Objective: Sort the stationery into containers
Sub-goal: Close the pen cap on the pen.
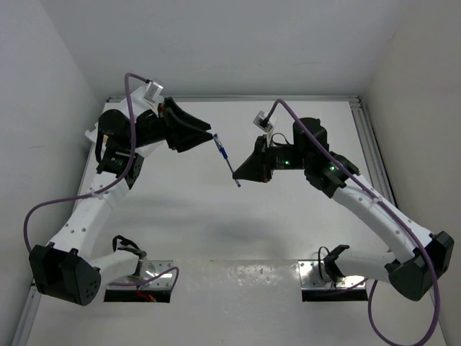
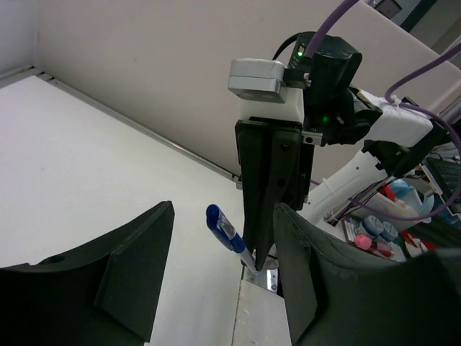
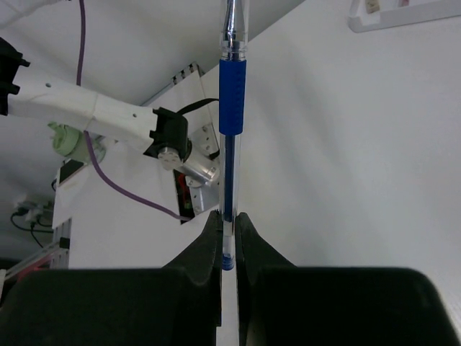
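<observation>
A thin blue pen (image 1: 225,155) hangs in the air between the two grippers, above the white table. My right gripper (image 1: 238,173) is shut on its lower end; in the right wrist view the pen (image 3: 232,108) rises straight out of the closed gripper (image 3: 227,231). My left gripper (image 1: 207,134) is open at the pen's cap end. In the left wrist view the capped end (image 2: 225,229) stands between the spread fingers (image 2: 130,274), touching neither. A corner of the white tray (image 3: 403,16) shows at the far edge. Small beige and pink pieces show in it.
The arms' metal base plates (image 1: 155,274) (image 1: 324,277) sit at the near edge. An aluminium rail (image 1: 371,140) borders the table on the right, and white walls close in the left and back. Clutter outside the cell (image 2: 374,231) shows in the left wrist view.
</observation>
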### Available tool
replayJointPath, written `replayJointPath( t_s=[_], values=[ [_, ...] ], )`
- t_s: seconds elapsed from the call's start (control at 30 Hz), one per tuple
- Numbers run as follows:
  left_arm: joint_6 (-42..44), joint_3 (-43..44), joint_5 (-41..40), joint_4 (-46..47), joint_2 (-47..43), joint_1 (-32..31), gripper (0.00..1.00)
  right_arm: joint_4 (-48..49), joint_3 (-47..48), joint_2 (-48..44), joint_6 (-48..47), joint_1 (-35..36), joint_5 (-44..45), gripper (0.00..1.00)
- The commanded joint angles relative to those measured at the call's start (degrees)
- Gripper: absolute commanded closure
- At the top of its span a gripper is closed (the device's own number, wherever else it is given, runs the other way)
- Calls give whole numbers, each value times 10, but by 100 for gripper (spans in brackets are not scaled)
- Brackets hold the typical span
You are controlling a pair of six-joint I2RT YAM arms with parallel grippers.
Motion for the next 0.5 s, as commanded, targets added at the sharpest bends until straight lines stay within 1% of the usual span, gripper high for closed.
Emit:
replayJointPath(
  t_s=[0.0,0.23,0.43,0.47],
  values=[
    [-14,-5,-15,31,2,-8,36,35,30,3,21,-1,-24,100],
    [-31,-5,-24,45,16,-14,37,37,34,7,21,4,-32,100],
    [-46,-12,-24,57,19,-20,46,36,34,10,19,6,-32,100],
    [-51,-12,-24,64,19,-21,50,35,34,10,20,5,-32,100]
  ],
)
